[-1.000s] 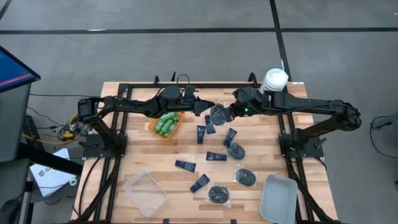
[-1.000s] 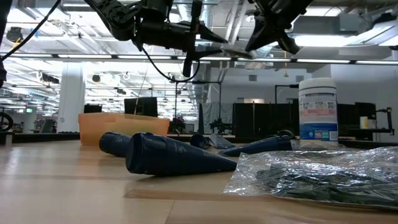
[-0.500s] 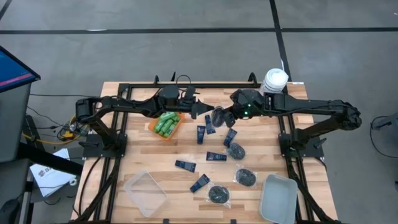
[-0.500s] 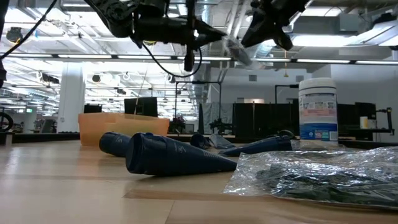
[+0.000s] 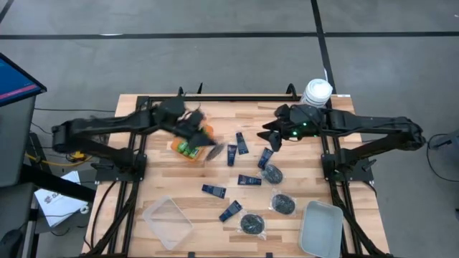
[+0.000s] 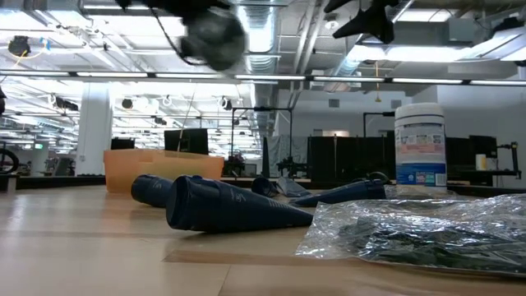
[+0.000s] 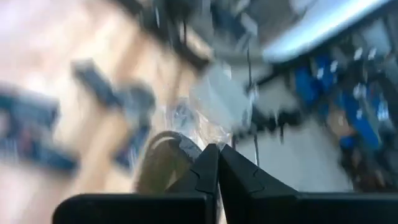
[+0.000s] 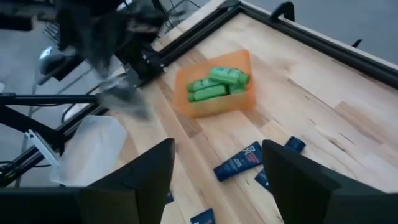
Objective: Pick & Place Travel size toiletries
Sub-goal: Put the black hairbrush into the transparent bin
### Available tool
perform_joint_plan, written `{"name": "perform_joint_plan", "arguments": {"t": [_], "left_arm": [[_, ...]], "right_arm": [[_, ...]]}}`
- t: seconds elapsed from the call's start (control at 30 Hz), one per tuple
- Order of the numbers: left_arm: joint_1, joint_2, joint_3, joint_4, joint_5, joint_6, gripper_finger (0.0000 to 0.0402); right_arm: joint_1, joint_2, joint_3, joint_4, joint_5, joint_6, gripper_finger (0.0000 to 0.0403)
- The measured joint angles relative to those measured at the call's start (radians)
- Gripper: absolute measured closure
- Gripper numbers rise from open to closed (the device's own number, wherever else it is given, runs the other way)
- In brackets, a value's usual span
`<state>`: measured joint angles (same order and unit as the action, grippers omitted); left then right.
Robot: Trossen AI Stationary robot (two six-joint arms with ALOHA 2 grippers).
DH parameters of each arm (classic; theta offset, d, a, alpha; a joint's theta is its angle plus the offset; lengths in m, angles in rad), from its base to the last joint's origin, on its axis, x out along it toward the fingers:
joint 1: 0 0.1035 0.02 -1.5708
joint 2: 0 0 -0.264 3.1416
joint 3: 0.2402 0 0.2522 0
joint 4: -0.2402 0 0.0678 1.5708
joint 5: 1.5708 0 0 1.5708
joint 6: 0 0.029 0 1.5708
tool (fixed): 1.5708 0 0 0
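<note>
The clear packet (image 7: 214, 102) is pinched between the left claw (image 7: 217, 163).

Green bottles (image 5: 188, 148) heaped in orange bin (image 5: 206, 133) near table's far-left part. Navy tubes (image 5: 249, 180) lying flat, scattered mid-table. Black round pieces in clear packets (image 5: 282, 204) toward near-right; one packet (image 7: 208, 121) pinched in left gripper (image 5: 214, 152).

Wood-plank table (image 5: 172, 188) – matt, seemingly; crinkly clear-plastic packets (image 6: 419, 226).

Bottles (image 5: 188, 148) in bin (image 5: 177, 151); tubes (image 5: 232, 154) right of it.
</note>
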<state>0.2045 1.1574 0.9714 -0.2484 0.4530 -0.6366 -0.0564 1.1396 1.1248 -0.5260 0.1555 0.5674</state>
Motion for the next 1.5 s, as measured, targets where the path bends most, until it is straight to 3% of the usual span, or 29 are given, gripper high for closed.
{"name": "perform_joint_plan", "arguments": {"t": [0.13,0.27,0.47,0.6,0.87,1.13,1.27,1.5], "left_arm": [[-0.14,-0.143,0.0,-0.246,-0.023,-0.081,0.0401],[-0.361,-0.22,-0.023,-0.3,-0.138,-0.26,0.0401],[-0.691,-0.202,-0.087,-0.299,-0.271,-0.509,0.0401],[-0.813,-0.15,-0.139,-0.298,-0.291,-0.578,0.0401],[-0.848,-0.04,-0.231,-0.256,-0.297,-0.595,0.0401],[-0.849,-0.051,-0.286,-0.191,-0.315,-0.598,0.0392],[-0.848,-0.055,-0.286,-0.191,-0.313,-0.595,0.0359],[-0.849,-0.055,-0.286,-0.191,-0.254,-0.598,0.026]], "right_arm": [[0.003,-0.004,0.0,-0.003,0.001,0.0,0.0173],[0.002,0.011,0.0,-0.002,0.002,0.0,0.0185],[0.002,0.038,-0.001,-0.021,0.002,0.0,0.0205],[0.002,0.045,0.0,-0.014,0.001,0.0,0.0215],[0.002,0.045,0.0,-0.005,0.001,0.0,0.0226],[0.003,0.045,0.0,-0.018,0.0,0.017,0.022],[0.003,0.045,0.0,-0.02,0.0,0.017,0.02],[0.003,0.045,0.0,-0.024,0.001,0.01,0.0164]]}}
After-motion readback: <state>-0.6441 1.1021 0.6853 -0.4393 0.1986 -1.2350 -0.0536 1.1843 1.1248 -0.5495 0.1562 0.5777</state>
